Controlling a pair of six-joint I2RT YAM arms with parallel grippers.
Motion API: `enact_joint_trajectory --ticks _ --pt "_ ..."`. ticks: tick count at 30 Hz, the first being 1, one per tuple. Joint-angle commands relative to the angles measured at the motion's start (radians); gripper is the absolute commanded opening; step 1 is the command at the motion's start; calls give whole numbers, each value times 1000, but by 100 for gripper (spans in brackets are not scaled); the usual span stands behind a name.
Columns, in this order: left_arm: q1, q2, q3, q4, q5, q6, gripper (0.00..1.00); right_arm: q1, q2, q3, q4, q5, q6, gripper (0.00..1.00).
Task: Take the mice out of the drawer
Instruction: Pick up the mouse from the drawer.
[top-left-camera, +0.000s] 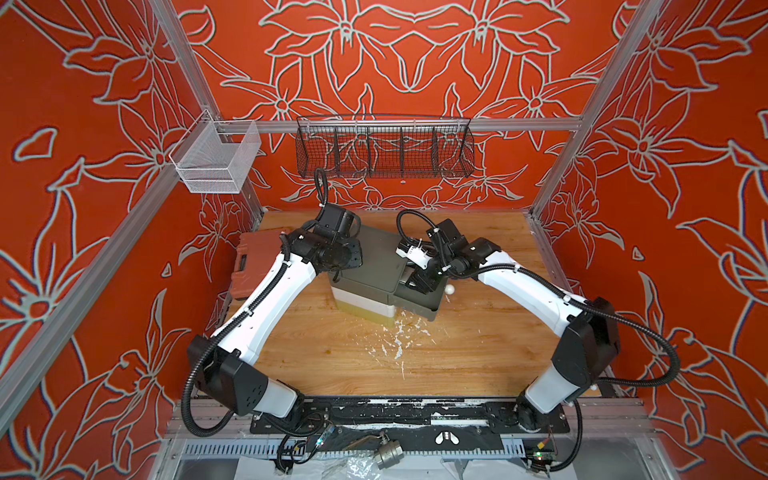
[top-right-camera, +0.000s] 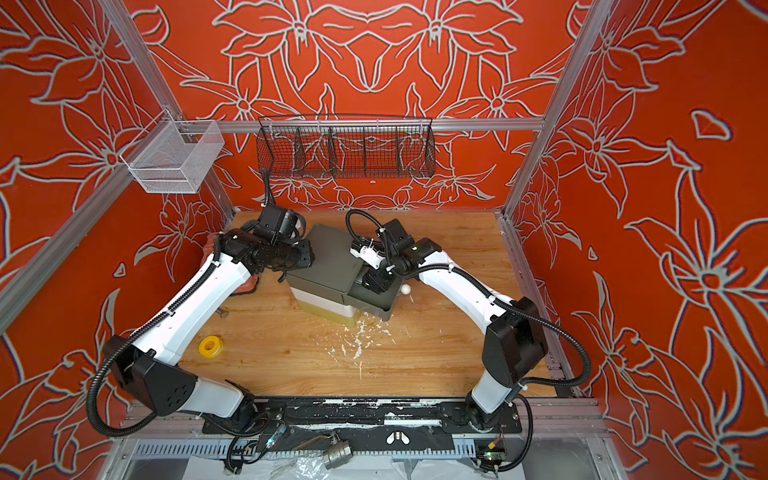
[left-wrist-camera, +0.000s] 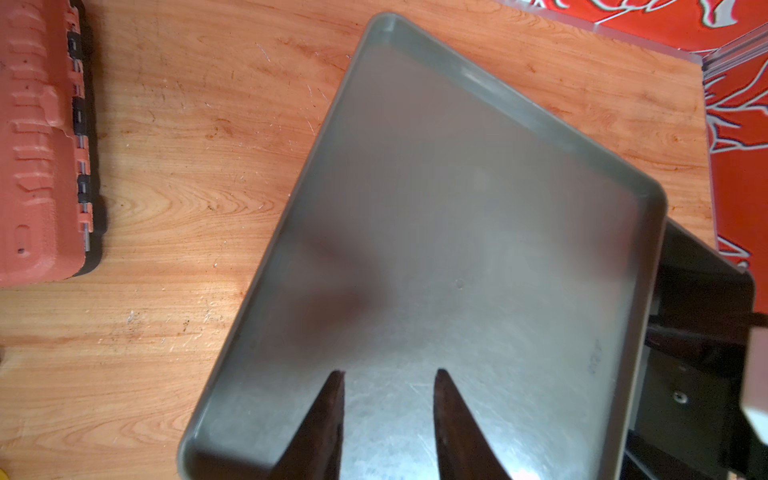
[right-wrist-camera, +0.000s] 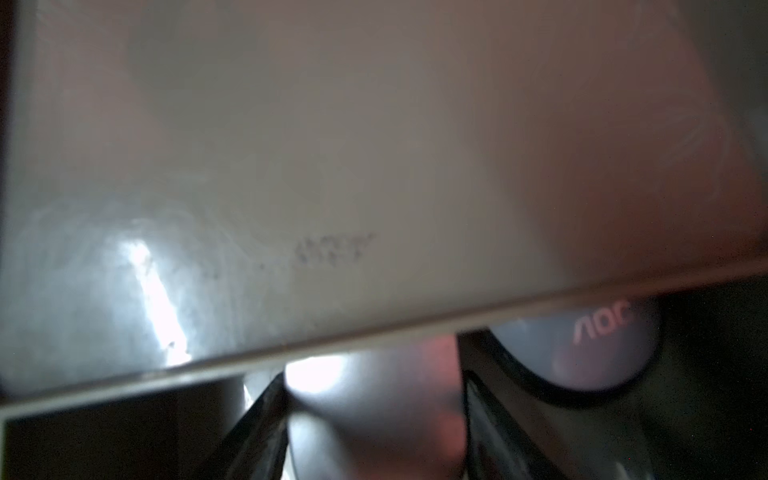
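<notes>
Right wrist view: mouse (right-wrist-camera: 374, 419) lies between the two fingers, down in the open drawer, just below the cabinet's top edge; it is pale grey and smooth, with a bright glare on its back.
Handling: probably light, with a stiff plastic shell, rounded and rather slick; not fragile, but it could squirt out of a pinch set high on the curved back.
Hold: best across the narrow width, low on the flanks with pads level, then straight up to clear the drawer wall and the top edge above.
Second mouse (right-wrist-camera: 582, 353): just beside the first, pale logo showing; close enough for the outer finger to nudge it.
Right gripper (right-wrist-camera: 373, 374): about half spread, fingers flanking the mouse on both sides; too blurred to tell whether the pads bear on it.
Drawer (top-left-camera: 417, 305): pulled out toward the right arm, white knob (top-left-camera: 451, 289) on its outer face; the gripper hides its contents in both top views.
Left gripper (left-wrist-camera: 390, 372): narrowly parted, holding nothing, over the cabinet (left-wrist-camera: 457, 187) top; cannot tell if it touches.
Table (top-left-camera: 478, 353): wood, with white flecks in front of the cabinet; an orange case (left-wrist-camera: 37, 145) lies well apart.
</notes>
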Motion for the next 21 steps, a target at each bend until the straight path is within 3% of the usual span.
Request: enact_joint_trajectory --ticks 1,21 --pt "4 11 28 -11 5 3 35 -15 -47 -22 -48 -8 -27 64" --pt "4 38 60 -2 80 1 35 0 111 131 -160 -27 -83 81"
